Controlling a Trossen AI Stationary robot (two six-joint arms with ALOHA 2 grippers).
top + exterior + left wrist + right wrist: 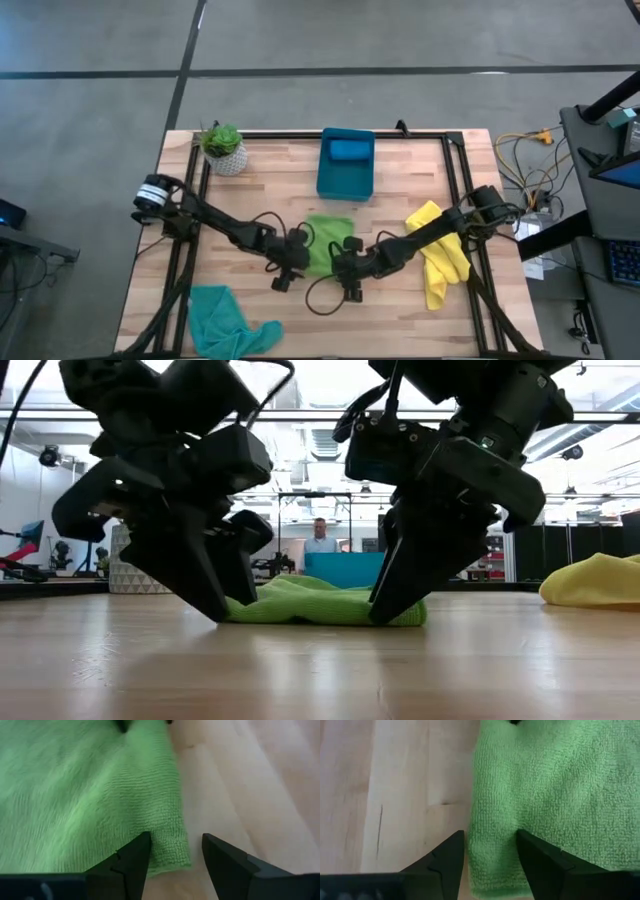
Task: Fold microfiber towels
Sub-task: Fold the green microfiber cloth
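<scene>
The lime green towel [325,240] lies flat at the table's middle and looks folded over in the low view [320,603]. My left gripper [175,852] is open at the towel's near left corner. My right gripper [490,855] is open at its near right corner. The blue towel [349,151] lies in the bin. The yellow towel [440,255] lies crumpled at the right. The teal towel [225,320] lies crumpled at the near left. My left gripper comes down slanting from the table's left, its tips at table height [215,610]. One finger [132,860] is over the towel's corner [170,855] and the other [225,862] over bare wood. I cannot tell whether it touches the cloth. My right gripper comes down slanting from the table's right, its tips at table height [388,610]. One finger [540,862] is over the towel's edge [485,860] and the other [447,857] over bare wood. I cannot tell whether it touches the cloth.
A teal-blue plastic bin [345,180] stands at the far middle and a potted plant [224,148] at the far left. A black frame [460,190] runs along the table's sides. A person [320,538] shows in the room beyond the table.
</scene>
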